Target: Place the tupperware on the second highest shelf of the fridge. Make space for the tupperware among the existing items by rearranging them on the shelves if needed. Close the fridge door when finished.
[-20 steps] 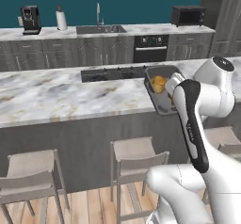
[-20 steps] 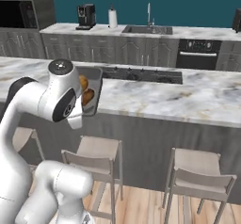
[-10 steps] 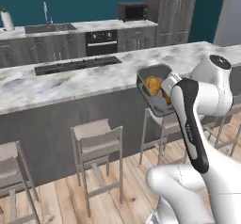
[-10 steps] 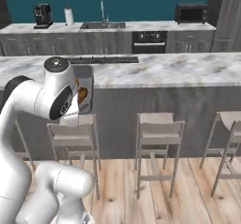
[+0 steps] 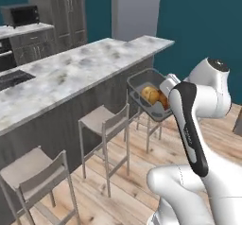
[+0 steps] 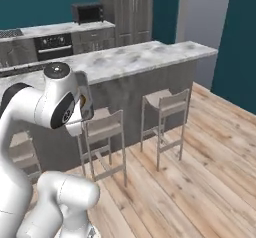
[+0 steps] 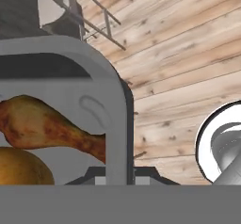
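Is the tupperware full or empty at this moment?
Not empty. The tupperware holds yellow-orange food, visible in the left base view; the hand view shows a browned drumstick inside it. How full it is cannot be told.

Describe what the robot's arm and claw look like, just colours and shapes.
The arm is built of glossy white, rounded shells with dark grey to black joints. A long black band runs down one link, and a round dark cap with a pale ring tops the joint. The claw has two small dark grey fingertips. No cables show.
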